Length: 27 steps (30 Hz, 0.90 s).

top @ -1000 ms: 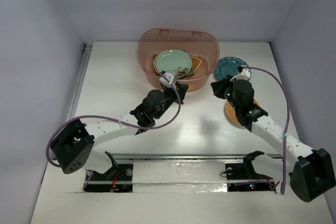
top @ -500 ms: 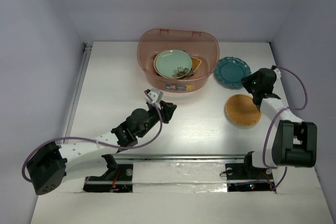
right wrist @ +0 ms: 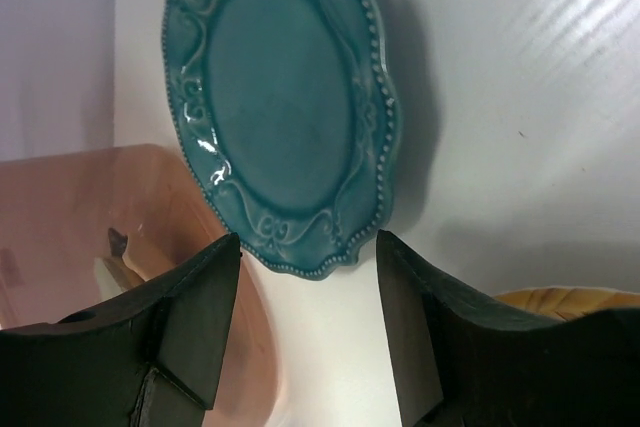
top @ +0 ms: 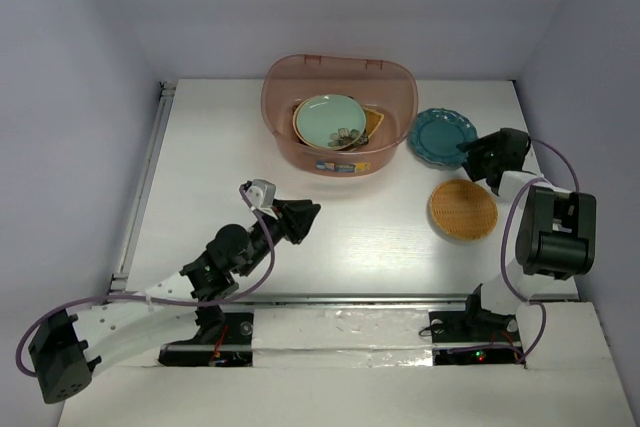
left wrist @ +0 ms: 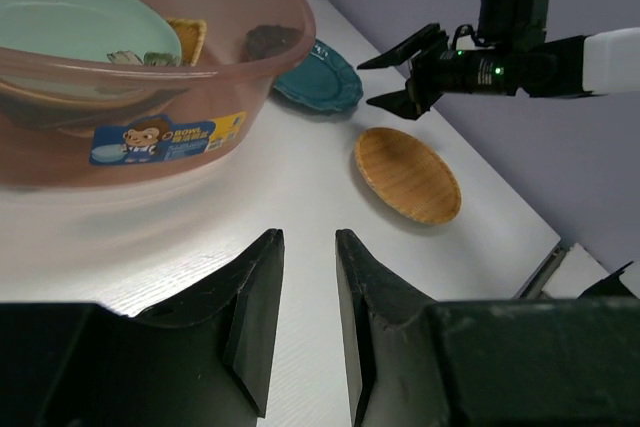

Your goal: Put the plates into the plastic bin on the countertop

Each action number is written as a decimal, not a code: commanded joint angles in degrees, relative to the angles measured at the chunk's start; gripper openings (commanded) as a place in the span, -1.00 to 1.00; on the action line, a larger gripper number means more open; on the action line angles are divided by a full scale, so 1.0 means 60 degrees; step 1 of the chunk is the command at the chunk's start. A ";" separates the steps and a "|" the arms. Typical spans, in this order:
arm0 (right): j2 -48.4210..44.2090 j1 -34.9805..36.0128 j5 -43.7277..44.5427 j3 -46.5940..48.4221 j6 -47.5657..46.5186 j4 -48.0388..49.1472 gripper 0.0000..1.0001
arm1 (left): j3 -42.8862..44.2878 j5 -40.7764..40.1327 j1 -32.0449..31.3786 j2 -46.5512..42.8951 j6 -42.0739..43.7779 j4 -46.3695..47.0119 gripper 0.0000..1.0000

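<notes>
The plastic bin [top: 338, 112] stands at the back of the countertop [top: 380, 237] and holds the mint green plate [top: 330, 120] on top of other plates, one of them woven [left wrist: 188, 35]. The teal scalloped plate [top: 442, 136] lies right of the bin, and the woven round plate [top: 463, 209] lies in front of it. My left gripper [top: 308, 213] hovers in front of the bin, slightly open and empty [left wrist: 308, 237]. My right gripper [top: 474, 150] is open at the teal plate's right edge, and that plate [right wrist: 280, 107] lies just beyond its tips [right wrist: 308, 242].
A metal rail [top: 145, 172] runs along the countertop's left edge. Purple walls close in the sides and back. The right arm's folded body [top: 555, 232] stands beside the woven round plate. A blue label [left wrist: 165, 137] marks the bin's near wall.
The left gripper has drawn back from the bin toward the near left and opened. The right arm has folded to the right edge, and its gripper has opened beside the teal plate.
</notes>
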 commanded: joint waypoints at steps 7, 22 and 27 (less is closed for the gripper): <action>0.0044 0.0057 0.0377 0.0563 0.0428 -0.0786 0.03 | -0.0132 0.0239 -0.0047 -0.0483 -0.0324 0.0269 -0.49; 0.1948 0.0057 0.1212 0.3758 -0.2063 -0.4201 0.61 | -0.0220 0.0093 -0.0047 -0.0746 -0.0441 0.0254 -0.50; 0.2474 -0.0133 0.1052 0.4474 -0.2268 -0.5063 0.61 | -0.0235 0.0063 -0.0047 -0.0820 -0.0456 0.0283 -0.50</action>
